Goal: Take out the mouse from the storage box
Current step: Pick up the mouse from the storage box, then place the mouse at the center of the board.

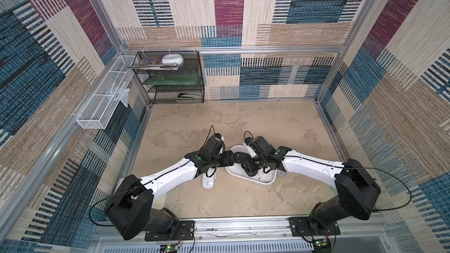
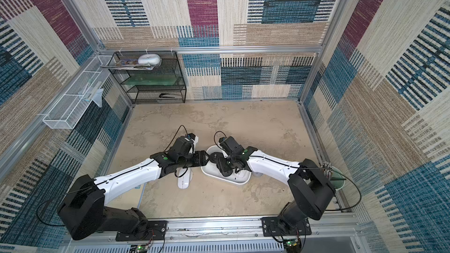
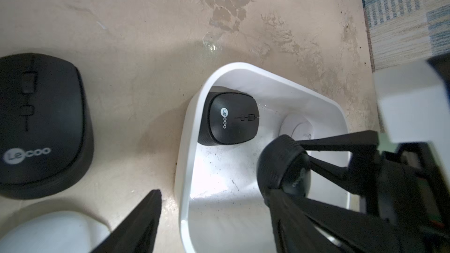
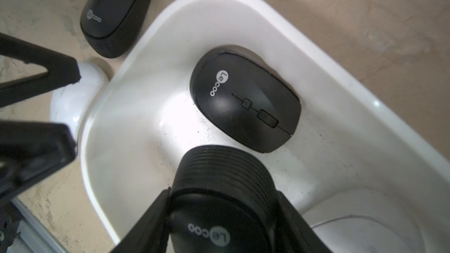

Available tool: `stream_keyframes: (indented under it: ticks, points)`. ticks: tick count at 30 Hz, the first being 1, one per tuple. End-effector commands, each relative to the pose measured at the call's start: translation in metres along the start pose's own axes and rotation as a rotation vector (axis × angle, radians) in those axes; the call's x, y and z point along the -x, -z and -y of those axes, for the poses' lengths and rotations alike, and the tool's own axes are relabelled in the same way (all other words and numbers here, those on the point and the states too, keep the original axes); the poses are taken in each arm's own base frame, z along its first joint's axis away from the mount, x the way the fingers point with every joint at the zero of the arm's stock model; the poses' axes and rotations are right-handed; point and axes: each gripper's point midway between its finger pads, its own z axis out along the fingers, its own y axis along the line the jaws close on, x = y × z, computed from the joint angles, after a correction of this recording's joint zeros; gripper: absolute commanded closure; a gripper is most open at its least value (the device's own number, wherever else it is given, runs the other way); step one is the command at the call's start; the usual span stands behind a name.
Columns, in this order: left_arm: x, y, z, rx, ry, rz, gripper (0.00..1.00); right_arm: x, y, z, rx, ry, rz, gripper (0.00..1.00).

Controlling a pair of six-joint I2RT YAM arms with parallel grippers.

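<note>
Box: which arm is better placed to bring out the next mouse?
Right. The right pincer grips a black mouse inside the box; the left pincer is open and empty, outside the rim.

In both top views the right arm [image 1: 314,166] covers much of the box [image 1: 258,183], and the left arm [image 1: 168,176] hides the far end of a white mouse [image 1: 207,183] on the table [image 1: 243,122]. Left wrist view: a black mouse [image 3: 41,127] is blurred and cut by the edge; the right gripper [image 3: 287,169] half hides the boxed white mouse [image 3: 295,124]. Right wrist view: the held mouse [image 4: 219,191] runs off the edge.
</note>
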Motion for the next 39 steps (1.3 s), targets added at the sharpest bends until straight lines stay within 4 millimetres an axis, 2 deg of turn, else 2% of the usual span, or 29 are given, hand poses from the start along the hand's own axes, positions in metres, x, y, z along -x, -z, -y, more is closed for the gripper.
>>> stream_keyframes:
  ticks: [1, 6, 11, 15, 21, 28, 39]
  points:
    - [0.005, 0.012, -0.014, 0.063, -0.016, 0.047, 0.2, 0.005, 0.014, -0.001, -0.006, -0.003, 0.019, 0.59]
    - [0.018, 0.045, -0.03, 0.126, -0.02, 0.169, 0.14, 0.015, 0.04, -0.01, 0.03, 0.0, 0.091, 0.6]
    - [0.032, 0.088, -0.048, 0.207, -0.024, 0.319, 0.1, 0.017, 0.057, -0.041, 0.101, 0.073, 0.141, 0.6]
    - [0.037, 0.12, -0.063, 0.264, 0.002, 0.432, 0.09, 0.007, 0.059, -0.068, 0.137, 0.147, 0.142, 0.6]
    - [0.034, 0.156, -0.084, 0.313, 0.06, 0.563, 0.06, -0.02, 0.043, -0.107, 0.17, 0.271, 0.081, 0.6]
    - [0.035, 0.172, -0.085, 0.321, 0.048, 0.596, 0.04, -0.044, 0.022, -0.137, 0.19, 0.377, 0.038, 0.6]
    - [0.036, 0.189, -0.088, 0.322, 0.052, 0.642, 0.04, -0.068, -0.022, -0.141, 0.134, 0.444, -0.051, 0.58]
